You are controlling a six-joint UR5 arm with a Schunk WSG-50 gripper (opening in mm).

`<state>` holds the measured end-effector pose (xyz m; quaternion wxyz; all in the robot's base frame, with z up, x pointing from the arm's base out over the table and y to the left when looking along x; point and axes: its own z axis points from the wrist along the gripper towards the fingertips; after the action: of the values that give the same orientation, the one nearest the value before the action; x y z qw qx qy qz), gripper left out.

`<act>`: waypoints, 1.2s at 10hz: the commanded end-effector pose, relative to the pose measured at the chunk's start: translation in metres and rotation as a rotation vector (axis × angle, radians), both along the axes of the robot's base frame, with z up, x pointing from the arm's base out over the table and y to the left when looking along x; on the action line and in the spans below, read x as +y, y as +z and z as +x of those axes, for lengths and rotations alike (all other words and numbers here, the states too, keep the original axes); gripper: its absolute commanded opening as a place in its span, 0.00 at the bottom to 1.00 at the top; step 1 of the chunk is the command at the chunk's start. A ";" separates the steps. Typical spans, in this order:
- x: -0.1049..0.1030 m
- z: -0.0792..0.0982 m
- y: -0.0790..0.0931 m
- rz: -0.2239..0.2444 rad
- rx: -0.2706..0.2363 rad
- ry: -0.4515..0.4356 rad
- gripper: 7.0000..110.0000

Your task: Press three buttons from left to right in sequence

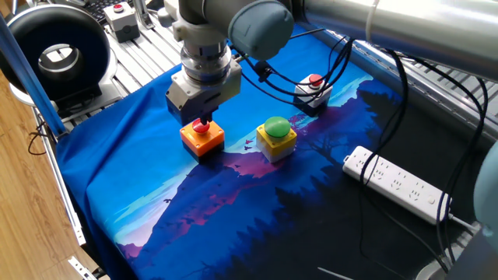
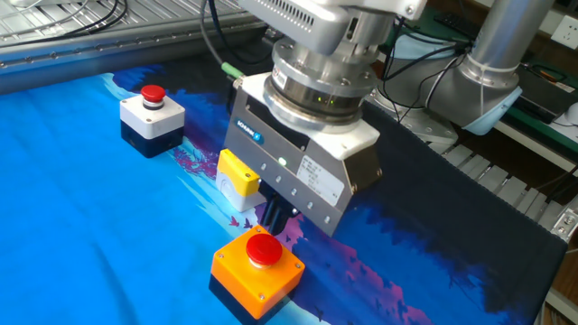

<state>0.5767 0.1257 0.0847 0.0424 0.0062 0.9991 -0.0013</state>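
The orange box [image 1: 202,138] with a red cap [image 1: 201,126] is the leftmost of the three buttons. It also shows in the other fixed view [image 2: 257,271]. My gripper [image 1: 203,120] points straight down over that cap, its tip close above it; I cannot tell whether they touch. Its dark fingers [image 2: 275,217] are pressed together and hold nothing. The yellow box with a green dome [image 1: 276,134] stands in the middle; in the other fixed view the gripper hides most of it [image 2: 237,176]. The white-and-navy box with a small red cap [image 1: 313,89] stands at the right.
A white power strip [image 1: 397,185] lies on the dark part of the cloth at the right, with black cables trailing above it. A grey box with a red cap [image 1: 120,19] and a black ring-shaped device [image 1: 54,47] stand off the cloth at the back left.
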 end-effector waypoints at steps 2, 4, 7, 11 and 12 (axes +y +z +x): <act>0.002 0.006 -0.006 0.012 -0.004 -0.006 0.00; 0.002 0.008 -0.009 0.014 -0.007 -0.007 0.00; 0.003 0.014 -0.021 0.016 -0.015 -0.010 0.00; 0.005 0.014 -0.018 0.031 -0.015 -0.009 0.00; 0.006 0.002 0.000 0.019 0.004 -0.013 0.00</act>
<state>0.5892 0.1290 0.0663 0.0487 0.0089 0.9988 0.0032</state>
